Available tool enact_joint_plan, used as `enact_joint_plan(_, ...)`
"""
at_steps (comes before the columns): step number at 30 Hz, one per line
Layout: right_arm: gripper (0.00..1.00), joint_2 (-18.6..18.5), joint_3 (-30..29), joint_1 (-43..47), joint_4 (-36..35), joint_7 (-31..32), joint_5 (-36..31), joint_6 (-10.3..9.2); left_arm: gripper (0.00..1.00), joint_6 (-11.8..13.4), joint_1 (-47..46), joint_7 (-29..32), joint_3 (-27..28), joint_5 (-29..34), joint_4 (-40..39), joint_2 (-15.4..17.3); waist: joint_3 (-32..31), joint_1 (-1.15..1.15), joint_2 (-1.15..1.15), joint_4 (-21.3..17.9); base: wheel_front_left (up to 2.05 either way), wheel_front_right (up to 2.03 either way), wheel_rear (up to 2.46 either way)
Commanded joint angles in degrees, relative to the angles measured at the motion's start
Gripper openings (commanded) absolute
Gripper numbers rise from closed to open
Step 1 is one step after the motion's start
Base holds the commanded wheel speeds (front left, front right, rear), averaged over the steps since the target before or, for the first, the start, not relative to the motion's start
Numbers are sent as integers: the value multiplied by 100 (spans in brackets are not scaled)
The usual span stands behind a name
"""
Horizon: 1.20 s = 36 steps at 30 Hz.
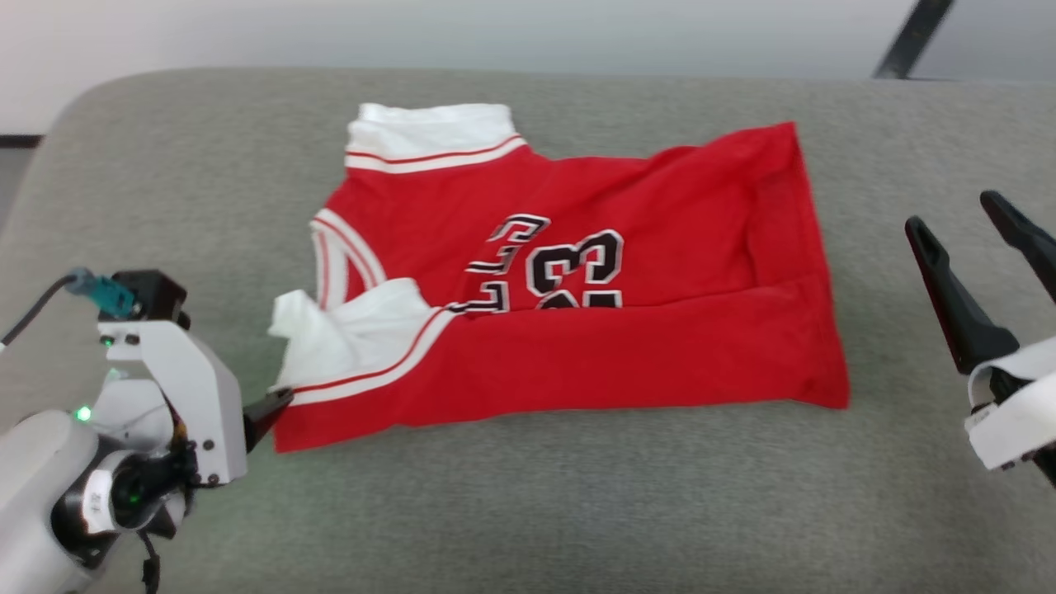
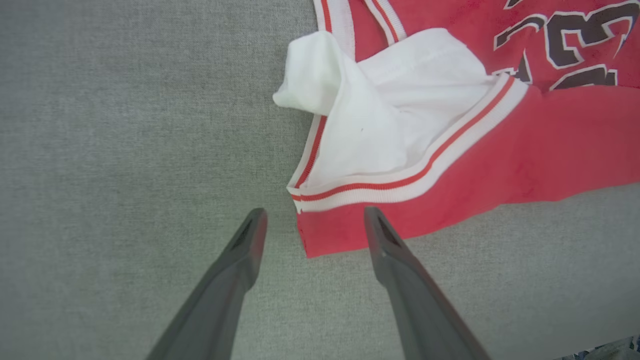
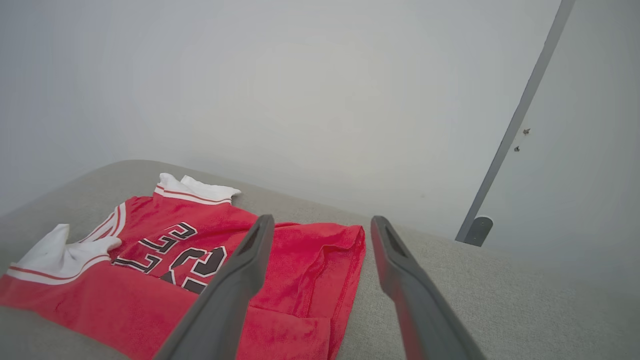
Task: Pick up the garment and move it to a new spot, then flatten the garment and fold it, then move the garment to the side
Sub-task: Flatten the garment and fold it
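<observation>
- Over on the left, the left tool sits low at the garment's near left corner, fingers spread wide and nothing pinched.
- In the left wrist view that red corner and its striped trim lie right between the two fingertips; whether either tip touches the cloth, I can't tell.
- Just beyond the corner, a white sleeve is bunched up and crumpled, with the striped neckline beside it.
- Centre stage: the garment lies on the grey bench, neck to the left, hem to the right.
- Its near edge is folded up over the body, covering the lower part of the black number.
- The second white sleeve lies flat at the far left.
- On the right, the right tool hangs clear of the hem with bare bench between them, fingers spread and holding nothing.
</observation>
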Motion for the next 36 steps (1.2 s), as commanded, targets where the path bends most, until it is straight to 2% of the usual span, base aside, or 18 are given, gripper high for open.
enact_joint_plan(1, 100, 137, -119, 167, -159, 26, -58, -7, 100, 28, 76, 99, 29, -132, 135, -8, 141, 0, 0, -306, 0, 0, 0)
enact_joint_plan(8, 100, 470, -336, 455, -454, 116, -178, -7, 100, 131, 173, 473, 28, -476, 633, -67, 322, 0, 0, -648, 0, 0, 0)
enact_joint_plan(14, 100, 600, -388, 507, -520, 164, -192, -7, 100, -14, 219, 443, 30, -622, 1062, -272, 416, 0, 0, -754, 0, 0, 0)
enact_joint_plan(15, 100, 604, -389, 512, -527, 174, -199, -7, 92, -71, 251, 479, 30, -692, 1164, -344, 428, 0, 0, -765, 0, 0, 0)
enact_joint_plan(16, 100, 633, -396, 516, -531, 201, -177, -7, 40, -180, 262, 515, -1, -714, 1218, -388, 437, 0, 0, -772, 0, 0, 0)
enact_joint_plan(17, 100, 663, -406, 512, -530, 240, -141, -7, 0, -236, 250, 502, -12, -716, 1289, -432, 448, 0, 0, -776, 0, 0, 0)
enact_joint_plan(24, 100, 576, -317, 531, -548, 906, 26, -7, 0, -380, 118, 574, -73, -706, 1544, -603, 455, 0, 0, -691, 0, 0, 0)
enact_joint_plan(31, 100, 298, -147, 322, -292, 2343, 304, -7, 0, -608, -114, 484, -201, -512, 1596, -896, 377, 0, 0, -402, 0, 0, 0)
enact_joint_plan(36, 100, 243, -145, 61, 241, 3090, 397, -6, 0, -720, -424, 498, -308, -335, 1662, -1149, 471, 0, 0, -105, 0, 0, 0)
